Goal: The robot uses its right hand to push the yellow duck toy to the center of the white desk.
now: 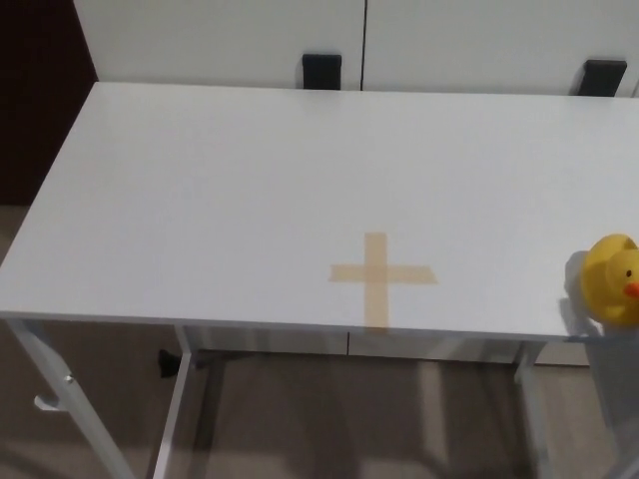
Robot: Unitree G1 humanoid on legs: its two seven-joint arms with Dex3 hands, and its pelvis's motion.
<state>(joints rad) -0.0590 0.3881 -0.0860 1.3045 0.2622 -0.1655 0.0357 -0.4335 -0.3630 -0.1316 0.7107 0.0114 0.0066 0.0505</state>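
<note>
Head view, looking down on the work surface. White desk (250, 190) fills most of the frame, its long edge running left to right, near edge toward the camera. Top is plain and matte.

Tape cross (382, 276) in tan masking tape sits on the desk top, a little right of the middle of the frame and close to the near edge; the lower arm of the cross reaches almost to that edge.

Yellow duck toy (612, 278) stands upright on the desk at the far right of the frame, near the front edge (its right side is cut by the picture border, so full outline not visible). Orange beak points to picture right. It is well apart from the tape cross, to the right of it, at about the same depth on the desk. A soft shadow lies on the desk on the duck's left side.

Neither robot hand appears in this view, left or right, so finger state cannot be told for either.

Behind the desk: white wall panels (220, 40) with a vertical seam, and two black brackets (321, 71) at the desk's far edge. Below the near edge, white desk legs (185, 409) over a beige floor (300, 419).
</note>
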